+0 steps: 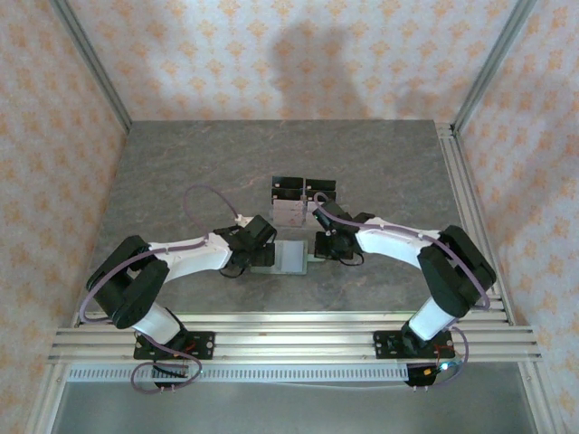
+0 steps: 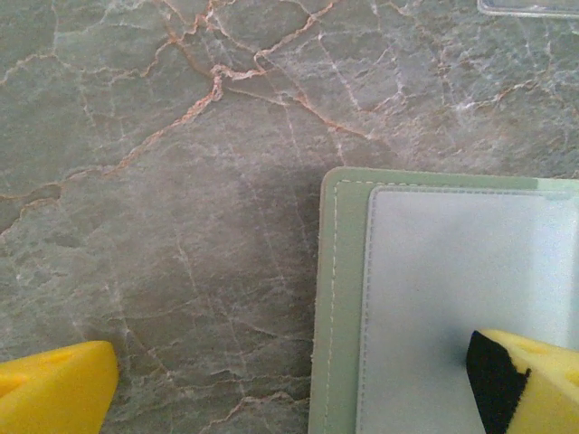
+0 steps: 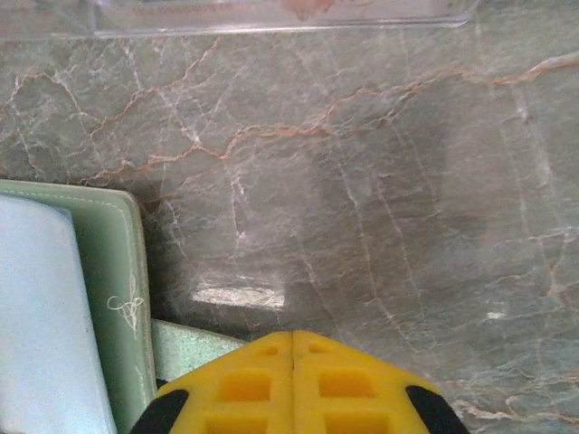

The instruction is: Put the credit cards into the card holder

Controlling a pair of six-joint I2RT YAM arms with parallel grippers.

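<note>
The sage-green card holder (image 1: 291, 256) lies flat on the table between my two grippers, a pale panel (image 2: 452, 298) facing up. My left gripper (image 2: 289, 389) is open wide at the holder's left edge; one yellow fingertip (image 2: 534, 380) is over the pale panel and the other (image 2: 54, 389) over bare table. My right gripper (image 3: 294, 342) is shut at the holder's right side. The holder's short green tab (image 3: 185, 348) runs under its left finger. Something pinkish, perhaps the credit cards (image 3: 298, 7), shows through the clear stand's wall.
A clear stand with black tops (image 1: 303, 199) is just behind the card holder, its base at the top edge of both wrist views (image 2: 529, 7). Patterned walls enclose the marbled table (image 1: 181, 172). Aluminium rails (image 1: 289, 339) run along the near edge.
</note>
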